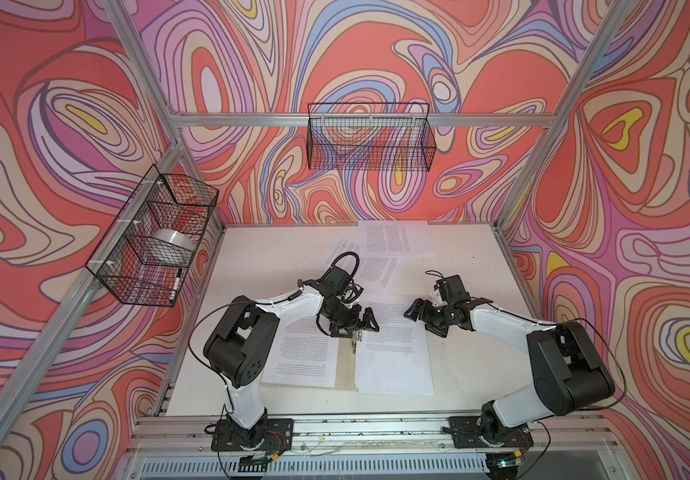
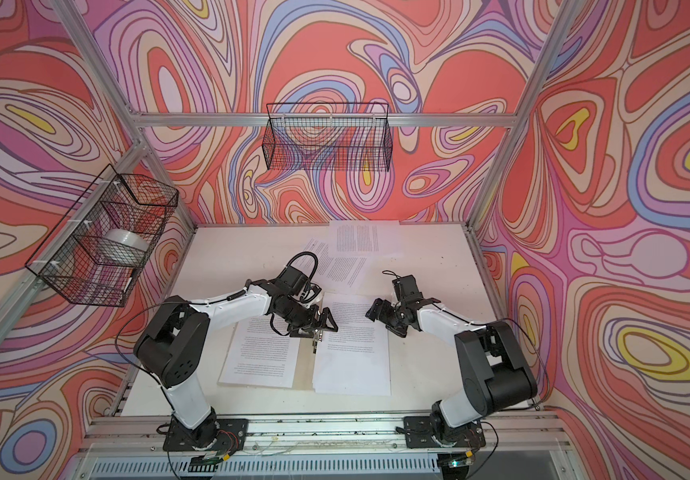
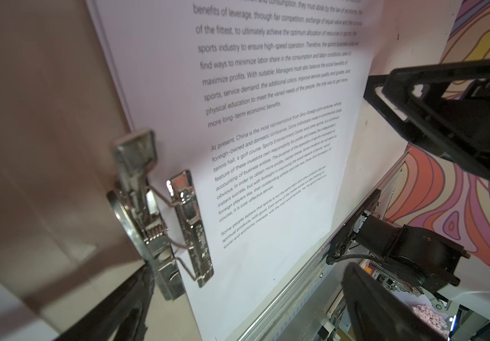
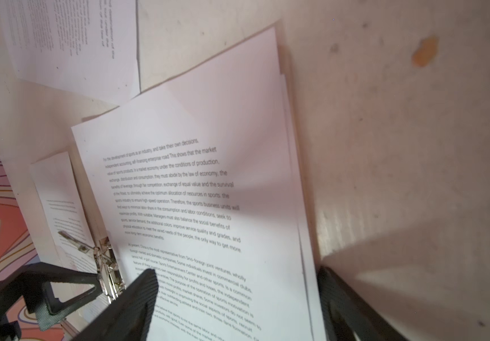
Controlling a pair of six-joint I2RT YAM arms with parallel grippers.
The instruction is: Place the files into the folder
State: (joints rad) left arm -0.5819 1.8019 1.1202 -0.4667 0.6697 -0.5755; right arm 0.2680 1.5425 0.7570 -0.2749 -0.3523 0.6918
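Most of folder (image 1: 346, 370) beneath files (image 1: 393, 361)

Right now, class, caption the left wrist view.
Open left gripper over printed sheets beside the metal clip in the folder.

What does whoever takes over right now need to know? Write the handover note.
Left gripper: open, holding nothing, just above the metal clip at the spine of the folder.
Right gripper: open, empty, over the far part of the right stack.
Done: the folder lies open near the front of the table, with the right stack on its right half and one sheet on its left.
Left: the loose sheets at the far end must go in. Whether the clip clamps the stack is unclear.
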